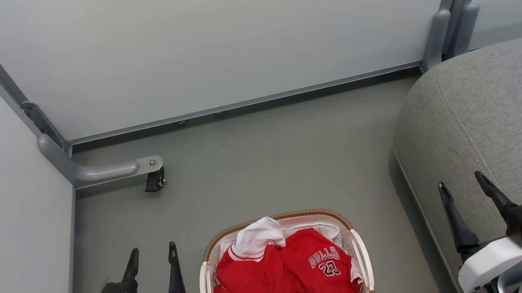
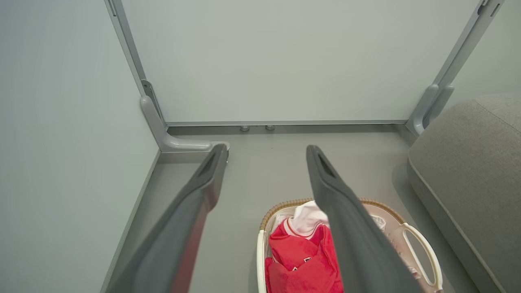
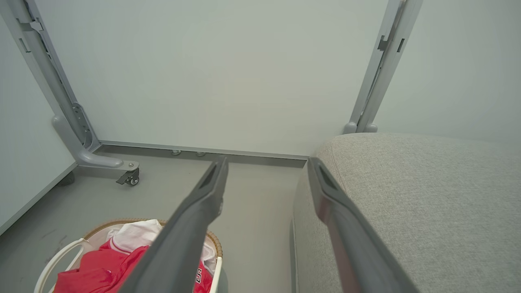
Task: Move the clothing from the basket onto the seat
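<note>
Two end effectors: both are hanging low at the near edge of the head view, fingers pointing up the picture.
Left end effector (image 1: 153,248): its fingers are standing wide apart, hovering over the floor (image 1: 268,165) just left of the basket (image 1: 204,282) and not touching it.
Right end effector (image 1: 461,180): its fingers are spread wide too, hovering above the near edge of the seat (image 1: 503,109).
Clothing (image 1: 259,288): red garments are lying bunched inside the basket, filling it up to the rim.
Jersey (image 1: 324,264): it's lying on the right of the pile, showing white "BULLS 23" lettering.
Sleeve (image 1: 260,235): white with red striped trim, it's poking up at the far side of the pile.
Basket: it's sitting on the floor between the two end effectors, apart from the seat, with a strip of floor showing between them.
Seat: the grey cushion is taking up the right side, its stitched seam running along the rounded edge.
Corner: pale panels (image 1: 226,35) on grey frames are closing off the far side, and a caster (image 1: 154,183) is resting on the floor at the left.
</note>
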Motion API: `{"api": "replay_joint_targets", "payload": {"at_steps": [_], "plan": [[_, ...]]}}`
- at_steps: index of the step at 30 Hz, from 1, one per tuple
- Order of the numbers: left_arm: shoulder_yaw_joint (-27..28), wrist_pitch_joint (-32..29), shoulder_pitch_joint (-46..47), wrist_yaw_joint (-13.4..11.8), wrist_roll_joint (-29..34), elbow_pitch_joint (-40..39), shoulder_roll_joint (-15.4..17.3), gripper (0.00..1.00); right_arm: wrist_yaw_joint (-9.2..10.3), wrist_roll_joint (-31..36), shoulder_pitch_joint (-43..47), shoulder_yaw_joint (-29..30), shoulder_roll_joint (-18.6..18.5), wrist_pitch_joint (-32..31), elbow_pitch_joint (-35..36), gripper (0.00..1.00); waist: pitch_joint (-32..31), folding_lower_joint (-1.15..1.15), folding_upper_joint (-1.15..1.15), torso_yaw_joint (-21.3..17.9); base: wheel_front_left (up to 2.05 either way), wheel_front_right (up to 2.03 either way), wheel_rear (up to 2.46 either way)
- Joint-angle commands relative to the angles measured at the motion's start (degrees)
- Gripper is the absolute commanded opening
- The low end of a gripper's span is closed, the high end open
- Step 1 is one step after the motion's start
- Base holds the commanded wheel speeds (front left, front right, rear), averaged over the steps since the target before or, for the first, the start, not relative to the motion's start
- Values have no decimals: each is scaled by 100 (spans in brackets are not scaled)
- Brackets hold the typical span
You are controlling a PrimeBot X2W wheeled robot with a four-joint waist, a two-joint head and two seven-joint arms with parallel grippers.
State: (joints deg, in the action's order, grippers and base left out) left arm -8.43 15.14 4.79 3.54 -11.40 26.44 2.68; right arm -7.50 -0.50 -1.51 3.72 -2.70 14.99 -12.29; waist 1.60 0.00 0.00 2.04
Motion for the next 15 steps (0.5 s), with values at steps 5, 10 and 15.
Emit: {"api": "replay_joint_targets", "payload": {"at_steps": [5, 10, 15], "plan": [[-11, 2, 102, 0, -51, 28, 38, 100, 2, 40, 79, 17, -35, 30, 2, 100, 3, 0, 0, -4, 0, 0, 0], [-26, 1, 108, 0, -57, 33, 38, 100, 2, 34, 81, 14, -35, 30, 19, 100, 17, 0, 0, -9, 0, 0, 0], [-53, 1, 150, 11, -30, 11, 37, 100, 2, 27, 41, 22, -35, 30, 70, 100, 106, 0, 0, -16, 0, 0, 0]]}}
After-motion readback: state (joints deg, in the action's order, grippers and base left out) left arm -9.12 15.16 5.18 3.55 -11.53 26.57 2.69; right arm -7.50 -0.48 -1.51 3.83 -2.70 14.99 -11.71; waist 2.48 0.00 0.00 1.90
